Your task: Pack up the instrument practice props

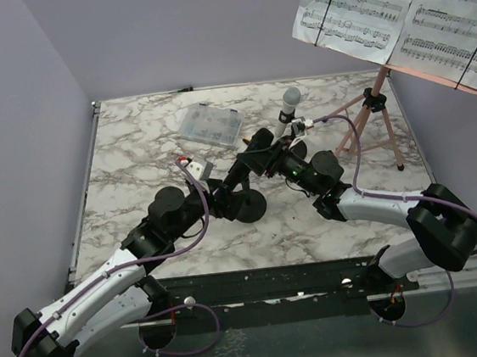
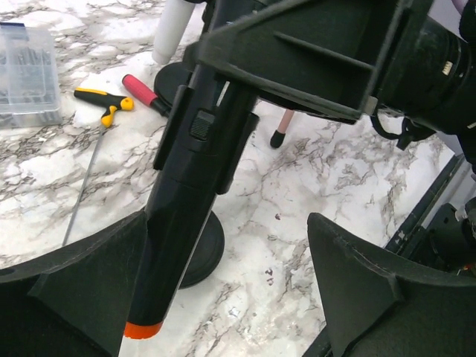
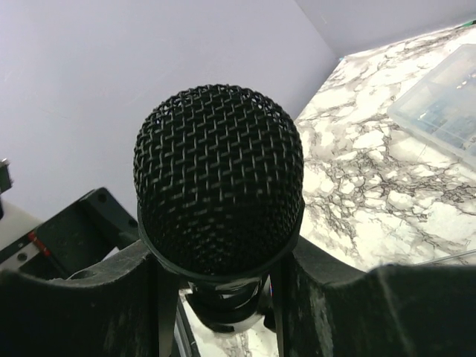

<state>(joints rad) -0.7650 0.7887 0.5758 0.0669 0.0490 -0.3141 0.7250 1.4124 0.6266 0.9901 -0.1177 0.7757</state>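
Black microphone [image 3: 219, 178] sits tilted near the centre of the marble table [image 1: 126, 165], its smooth shaft in a clip above a round-based holder [image 2: 202, 251]. The right gripper [image 3: 221, 301] pinches it below the mesh head. The left gripper [image 2: 227, 223] has its fingers spread wide either side of the shaft.

Nearby, toward the far edge:
- grey-headed microphone [image 1: 290, 98]
- red screwdriver [image 2: 140, 89]
- yellow screwdriver [image 2: 104, 99]
- clear box [image 1: 210, 124]

Pink tripod [image 1: 377, 117] with sheet music [image 1: 391, 5] occupies the far right corner. From above, the arms hide most of the black microphone.
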